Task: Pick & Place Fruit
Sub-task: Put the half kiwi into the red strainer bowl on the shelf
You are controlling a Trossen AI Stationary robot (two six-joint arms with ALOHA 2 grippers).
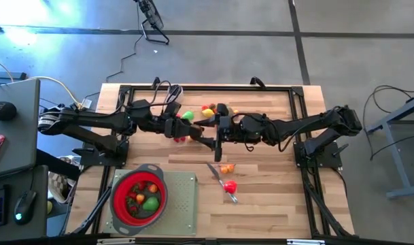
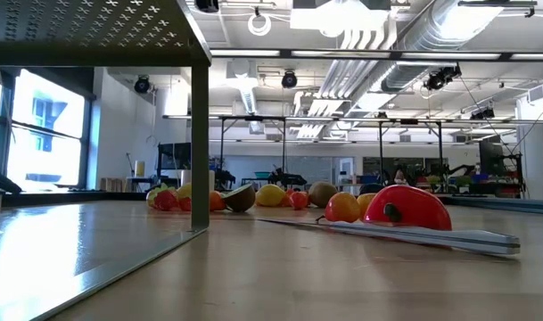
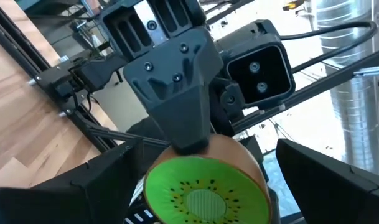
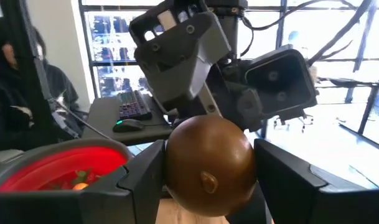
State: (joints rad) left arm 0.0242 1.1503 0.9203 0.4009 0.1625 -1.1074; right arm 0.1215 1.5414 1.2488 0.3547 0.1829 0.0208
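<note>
The right gripper is pinching a kiwi half above mid-table, its green cut face pointing into the left gripper, whose fingers are standing spread either side. Bare wood is lying open toward the near edge, around the knife. The meeting arms are hiding the handoff in the high view.

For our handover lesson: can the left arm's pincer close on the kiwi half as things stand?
Probably yes. The left pincer stands open on either side of the kiwi half, though the right pincer grips it, so the right must let go afterwards.
</note>
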